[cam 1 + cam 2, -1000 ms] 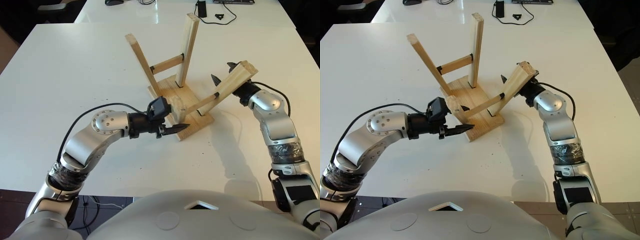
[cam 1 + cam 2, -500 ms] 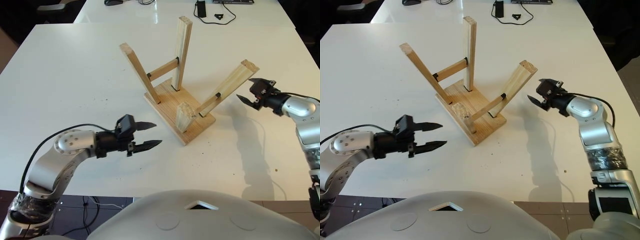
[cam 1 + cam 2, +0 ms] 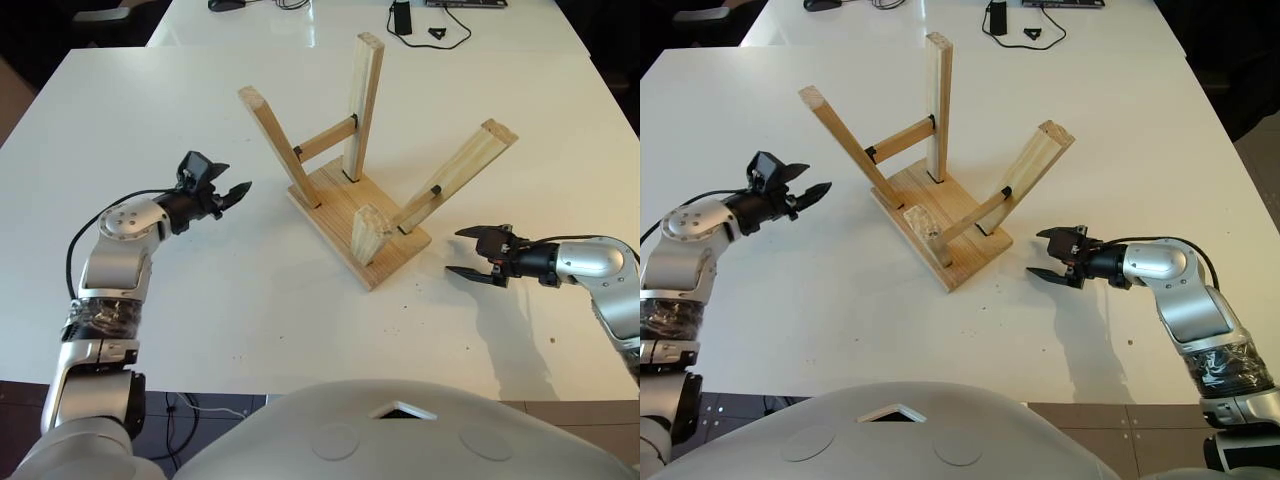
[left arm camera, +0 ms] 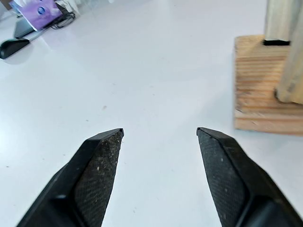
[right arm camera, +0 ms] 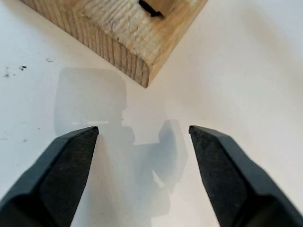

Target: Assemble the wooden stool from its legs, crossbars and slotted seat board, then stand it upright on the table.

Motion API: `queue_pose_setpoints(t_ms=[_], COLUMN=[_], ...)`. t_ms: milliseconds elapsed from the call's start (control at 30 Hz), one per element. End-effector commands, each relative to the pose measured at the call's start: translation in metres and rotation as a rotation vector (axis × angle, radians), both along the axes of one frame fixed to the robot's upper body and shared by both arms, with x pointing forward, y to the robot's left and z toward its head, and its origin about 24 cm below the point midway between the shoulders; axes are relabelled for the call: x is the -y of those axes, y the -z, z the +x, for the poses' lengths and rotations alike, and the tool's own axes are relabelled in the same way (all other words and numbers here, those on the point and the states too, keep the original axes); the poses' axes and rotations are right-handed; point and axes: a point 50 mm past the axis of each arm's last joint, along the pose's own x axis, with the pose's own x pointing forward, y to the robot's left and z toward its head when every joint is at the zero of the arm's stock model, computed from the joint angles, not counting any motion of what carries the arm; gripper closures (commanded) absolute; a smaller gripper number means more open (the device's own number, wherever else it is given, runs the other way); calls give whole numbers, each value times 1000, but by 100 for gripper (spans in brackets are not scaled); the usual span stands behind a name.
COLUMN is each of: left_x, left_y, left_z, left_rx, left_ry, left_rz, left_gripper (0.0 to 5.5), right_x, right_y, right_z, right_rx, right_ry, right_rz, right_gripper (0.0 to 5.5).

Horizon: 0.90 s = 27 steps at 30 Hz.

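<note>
The right gripper (image 3: 455, 251) hovers low over the white table (image 3: 250, 300) at the near side, its two black fingers spread wide and holding nothing. The pale wooden stool (image 3: 365, 190) looks assembled but lies upside down, so it has yet to be turned over. That is where trouble could come. A grip on one leg alone could lever the square wooden legs (image 3: 455, 175) out of the slotted seat board (image 3: 335, 195) or loosen the thin crossbars (image 3: 325, 140) if the joints are only push-fit. A thin pinch on the board's edge could let the stool slip and topple on the smooth tabletop.

The seat board's near corner (image 5: 118, 38) lies just ahead of the right jaws, close to them but not between them and not touching. Farther back on the robot's left, the left gripper (image 3: 232, 180) is likewise open and empty. It points at the stool from well apart, with the board's edge (image 4: 258, 90) beyond its fingertips.
</note>
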Motion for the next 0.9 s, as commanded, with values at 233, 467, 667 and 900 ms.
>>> queue_pose_setpoints(t_ms=[233, 467, 667, 900], left_x=[52, 57, 55, 45], left_y=[38, 58, 61, 45], left_z=[36, -7, -43, -65], left_rx=[83, 61, 9, 6], left_ry=[-2, 274, 305, 245], left_rz=[-34, 102, 84, 77], left_gripper=[262, 262, 262, 262], right_x=[-16, -24, -32, -26], right_y=[21, 19, 23, 15], right_z=[20, 54, 73, 73], right_rx=[46, 163, 241, 271], right_ry=[59, 138, 181, 214], right_rz=[19, 47, 81, 156], right_gripper=[196, 196, 196, 196])
